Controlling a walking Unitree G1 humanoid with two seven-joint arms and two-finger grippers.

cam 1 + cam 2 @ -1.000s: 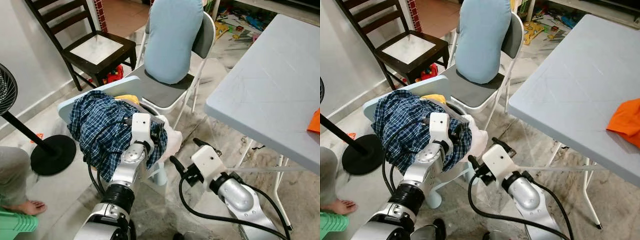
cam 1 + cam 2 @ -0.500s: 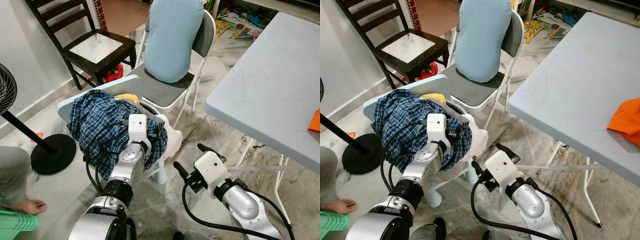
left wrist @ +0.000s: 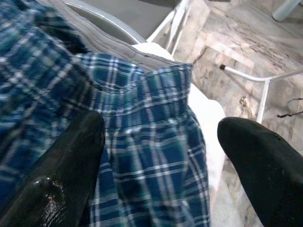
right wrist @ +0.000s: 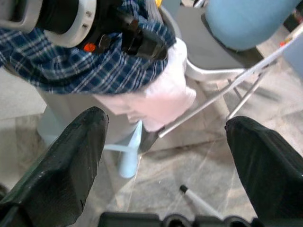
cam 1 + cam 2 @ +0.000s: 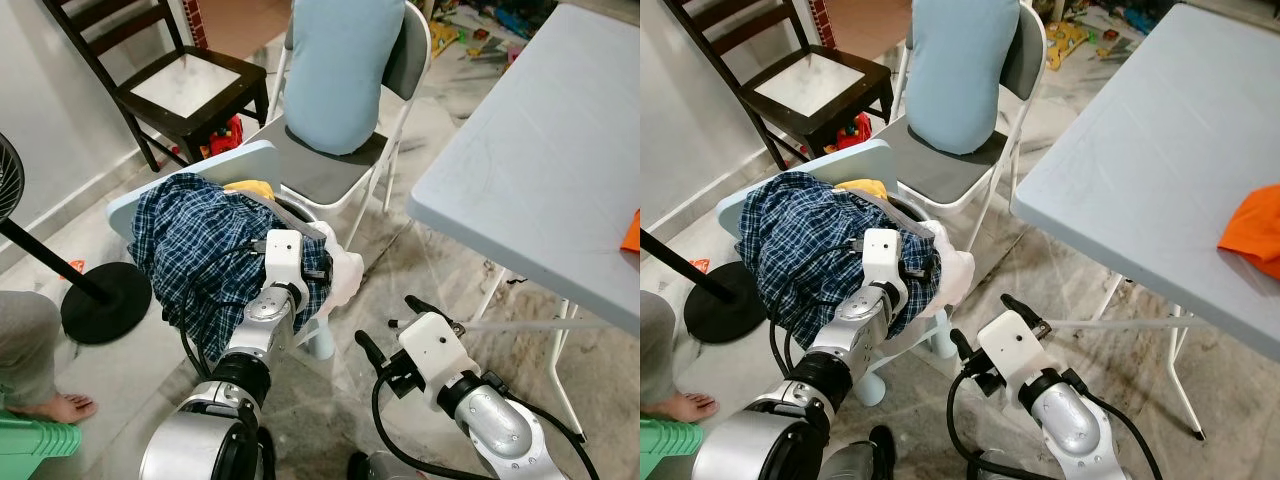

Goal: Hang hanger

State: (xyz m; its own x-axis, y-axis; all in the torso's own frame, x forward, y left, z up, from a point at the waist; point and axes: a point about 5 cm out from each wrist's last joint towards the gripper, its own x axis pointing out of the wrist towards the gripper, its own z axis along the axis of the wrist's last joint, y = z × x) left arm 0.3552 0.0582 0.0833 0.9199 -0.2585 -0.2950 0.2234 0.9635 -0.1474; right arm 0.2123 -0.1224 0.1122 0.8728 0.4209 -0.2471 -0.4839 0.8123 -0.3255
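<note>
Two arms reach low, left gripper (image 5: 318, 268) over plaid shirt (image 5: 200, 250).

Left gripper (image 3: 156, 165) extended, spread; right gripper (image 5: 385, 325) apparently spread, low.

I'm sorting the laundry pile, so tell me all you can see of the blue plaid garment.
The blue plaid garment is soft woven cloth, checked dark blue, green and white. It lies crumpled on a round grey bin, draping over the front edge. A white cloth and something yellow lie beside it. The left hand, fingers open, is pressed against its folds.
</note>
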